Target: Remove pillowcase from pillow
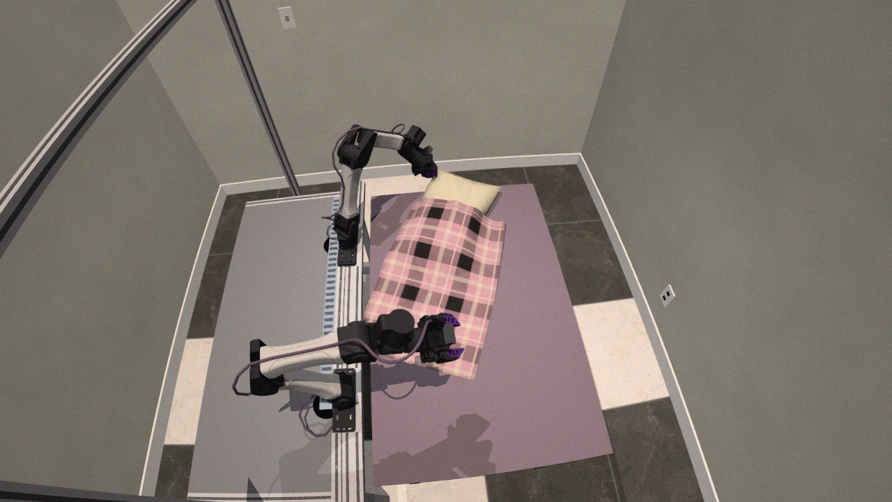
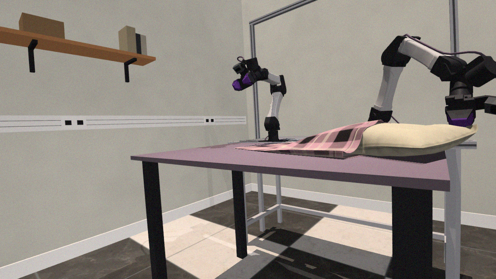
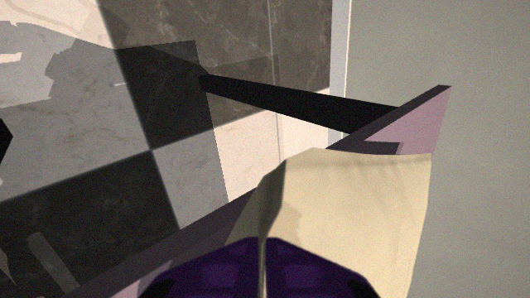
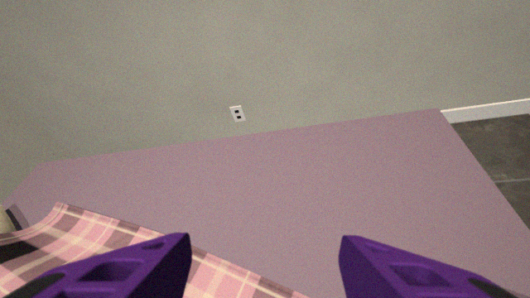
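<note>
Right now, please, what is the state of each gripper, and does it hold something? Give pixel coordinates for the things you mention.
Left gripper (image 1: 434, 174) (image 2: 460, 124) (image 3: 262, 240): closed, holding a corner of the pillow (image 1: 464, 190) (image 2: 405, 136) (image 3: 356, 207).
Right gripper (image 1: 461, 337) (image 2: 241, 83) (image 4: 265, 237): open, nothing between its jaws.

Black-jointed arms with off-white links (image 1: 350, 187) (image 1: 302, 354) (image 2: 390, 86) (image 2: 275, 104) carry looping mauve cables (image 1: 334, 149) (image 1: 293, 362) (image 2: 426, 45); their gripper fingertips (image 1: 458, 335) (image 1: 431, 173) (image 2: 241, 82) (image 2: 460, 121) are purple, angular, with recessed windows.

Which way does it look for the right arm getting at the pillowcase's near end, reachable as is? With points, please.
Probably yes: the right pincer (image 1: 460, 337) (image 2: 241, 85) (image 4: 265, 245) is open above that end of the pillowcase (image 1: 430, 268) (image 2: 333, 136) (image 4: 224, 275), with nothing visible between. It likely needs lowering and tilting down.
</note>
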Robot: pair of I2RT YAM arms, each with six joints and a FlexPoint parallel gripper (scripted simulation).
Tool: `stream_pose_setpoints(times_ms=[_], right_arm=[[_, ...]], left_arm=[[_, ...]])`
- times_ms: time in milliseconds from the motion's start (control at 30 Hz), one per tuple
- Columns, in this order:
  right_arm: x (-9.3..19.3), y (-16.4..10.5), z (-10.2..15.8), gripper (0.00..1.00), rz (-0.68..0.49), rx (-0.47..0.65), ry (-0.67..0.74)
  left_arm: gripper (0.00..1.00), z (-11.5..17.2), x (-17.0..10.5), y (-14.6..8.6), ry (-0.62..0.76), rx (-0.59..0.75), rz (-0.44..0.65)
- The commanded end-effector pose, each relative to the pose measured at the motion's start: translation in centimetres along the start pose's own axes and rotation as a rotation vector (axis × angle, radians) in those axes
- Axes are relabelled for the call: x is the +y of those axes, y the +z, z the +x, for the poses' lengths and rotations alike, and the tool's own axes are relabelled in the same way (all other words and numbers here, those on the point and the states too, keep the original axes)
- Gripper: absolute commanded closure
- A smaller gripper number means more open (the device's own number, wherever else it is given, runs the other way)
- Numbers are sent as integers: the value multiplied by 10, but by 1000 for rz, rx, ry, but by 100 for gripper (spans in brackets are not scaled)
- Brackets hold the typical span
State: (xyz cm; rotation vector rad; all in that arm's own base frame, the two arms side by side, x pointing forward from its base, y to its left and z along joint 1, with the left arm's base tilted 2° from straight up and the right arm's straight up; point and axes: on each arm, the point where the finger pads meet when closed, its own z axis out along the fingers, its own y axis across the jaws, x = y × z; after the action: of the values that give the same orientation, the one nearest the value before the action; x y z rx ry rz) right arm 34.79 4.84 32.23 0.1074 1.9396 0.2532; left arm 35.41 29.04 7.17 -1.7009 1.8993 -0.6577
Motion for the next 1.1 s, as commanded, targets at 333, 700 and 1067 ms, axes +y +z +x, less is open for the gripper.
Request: stream_pose_setpoints(times_ms=[333, 700, 1067], right_arm=[[20, -16, 84, 40, 28, 391, 185], [24, -31, 163, 40, 136, 677, 245], [28, -43, 228, 40, 336, 825, 306]], left_arm=[[100, 11, -1, -6, -3, 18, 3], [100, 11, -1, -6, -3, 18, 3], [100, 11, -1, -6, -3, 18, 3]])
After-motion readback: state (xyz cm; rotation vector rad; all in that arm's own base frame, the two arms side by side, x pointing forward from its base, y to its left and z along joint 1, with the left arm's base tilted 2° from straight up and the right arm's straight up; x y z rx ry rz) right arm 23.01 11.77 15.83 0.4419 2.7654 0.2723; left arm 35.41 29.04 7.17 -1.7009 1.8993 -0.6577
